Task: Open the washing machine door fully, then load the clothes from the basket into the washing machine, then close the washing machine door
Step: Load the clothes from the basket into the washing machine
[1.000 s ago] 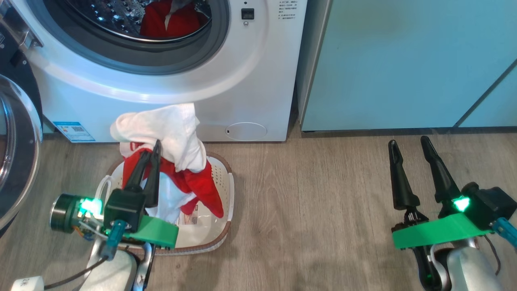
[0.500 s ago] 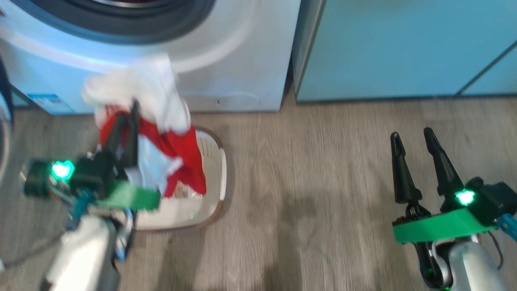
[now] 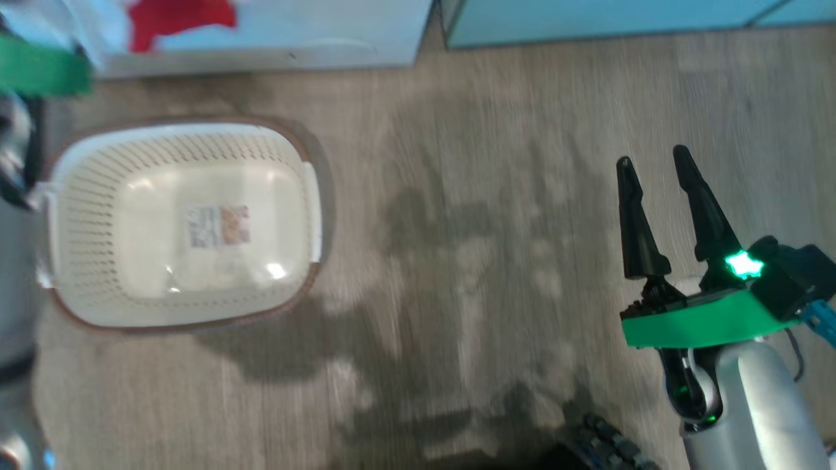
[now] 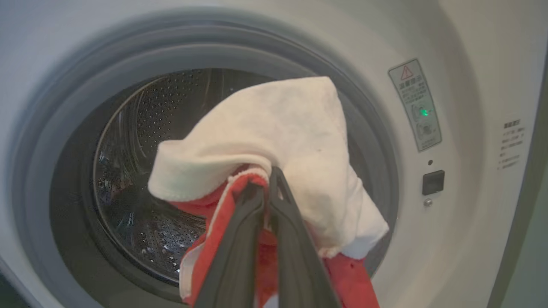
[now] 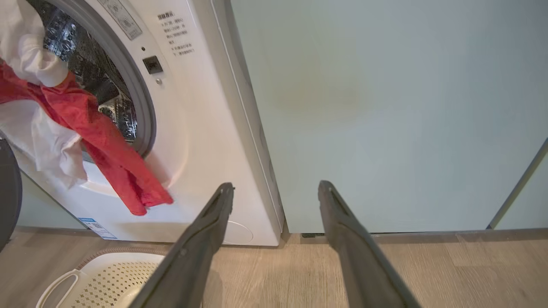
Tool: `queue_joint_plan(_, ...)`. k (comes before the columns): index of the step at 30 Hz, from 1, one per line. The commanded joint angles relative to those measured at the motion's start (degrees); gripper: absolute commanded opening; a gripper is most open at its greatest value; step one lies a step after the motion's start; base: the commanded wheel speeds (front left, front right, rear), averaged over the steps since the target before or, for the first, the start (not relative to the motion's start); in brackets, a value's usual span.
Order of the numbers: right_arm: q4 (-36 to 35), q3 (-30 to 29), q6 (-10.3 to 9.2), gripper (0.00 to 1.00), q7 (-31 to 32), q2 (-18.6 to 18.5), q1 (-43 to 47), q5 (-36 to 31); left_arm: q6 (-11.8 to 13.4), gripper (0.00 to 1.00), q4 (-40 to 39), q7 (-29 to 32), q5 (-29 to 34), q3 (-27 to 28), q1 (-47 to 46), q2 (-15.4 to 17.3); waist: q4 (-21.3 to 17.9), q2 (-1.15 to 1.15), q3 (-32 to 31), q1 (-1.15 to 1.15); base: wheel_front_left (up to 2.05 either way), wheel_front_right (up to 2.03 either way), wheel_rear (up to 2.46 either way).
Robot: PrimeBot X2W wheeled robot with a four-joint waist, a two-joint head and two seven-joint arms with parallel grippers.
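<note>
My left gripper (image 4: 267,177) is shut on the clothes (image 4: 278,128), a bundle of white fabric over red cloth. I hold it right in front of the washing machine (image 4: 449,235), level with the steel drum (image 4: 141,171). In the right wrist view the clothes (image 5: 107,149) hang across the drum opening and down over the white front. The basket (image 3: 98,170) stands on the floor with only its label inside. My right gripper (image 3: 653,160) hovers open over the floor to the right, holding nothing. The washing machine door (image 5: 8,188) shows as a dark edge at the far left.
Pale teal cabinets (image 5: 385,107) stand directly to the right of the washing machine (image 5: 192,128). Wooden floor (image 3: 457,228) stretches between the basket and my right gripper (image 5: 276,187). A green bracket of my left arm (image 3: 39,65) is at the head view's top left.
The head camera has tilted down towards the floor. My left arm has carried the red and white clothes from above the basket over to the drum opening. The right gripper stays open.
</note>
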Motion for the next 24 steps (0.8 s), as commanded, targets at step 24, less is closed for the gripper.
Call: queue_joint_plan(24, -2.9, 7.6, 0.41, 1.0, -0.5, -0.1, -5.5, 8.4, -8.7, 0.0, 25.4, 5.1, 3.9, -8.2, -53.6, 18.9, -12.1, 0.0, 18.8, 0.0, 0.0, 0.0, 0.0)
